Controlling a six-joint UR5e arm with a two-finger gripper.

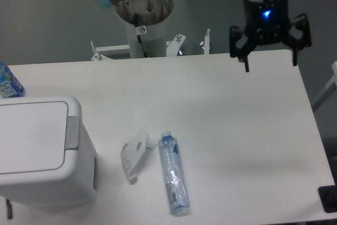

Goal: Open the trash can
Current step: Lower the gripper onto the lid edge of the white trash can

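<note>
The trash can (37, 151) is a large boxy white bin at the left front of the table, with its flat white lid down and a grey push-button strip (72, 133) on its right rim. My gripper (270, 60) hangs open and empty above the table's far right edge, well away from the trash can. Its two dark fingers (246, 59) are spread wide apart.
A clear plastic bottle (173, 173) lies on its side right of the bin. A crumpled clear wrapper (134, 154) lies next to it. A blue-labelled bottle (7, 82) stands at the left edge behind the bin. The arm's base (143, 9) stands at the table's far edge.
</note>
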